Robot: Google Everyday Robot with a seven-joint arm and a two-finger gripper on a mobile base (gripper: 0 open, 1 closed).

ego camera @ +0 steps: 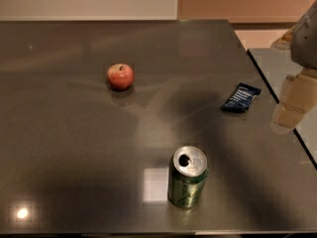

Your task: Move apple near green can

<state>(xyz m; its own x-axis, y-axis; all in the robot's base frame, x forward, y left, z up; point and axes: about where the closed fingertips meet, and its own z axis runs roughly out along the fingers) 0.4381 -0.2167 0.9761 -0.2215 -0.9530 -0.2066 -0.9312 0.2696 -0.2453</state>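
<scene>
The apple (120, 76) is small, round and red with yellowish patches, and sits on the dark table (74, 148) left of centre, toward the back. The green can (187, 177) stands upright near the table's front edge, its silver top open at the pull-tab hole. The gripper (292, 105) hangs at the right edge of the camera view, above the table's right side, far from the apple and well right of the can. It holds nothing that I can see.
A flat dark blue snack packet (240, 97) lies on the table at the right, between the gripper and the apple. The table's right edge (277, 95) runs diagonally just under the gripper. A pale wall stands behind the table.
</scene>
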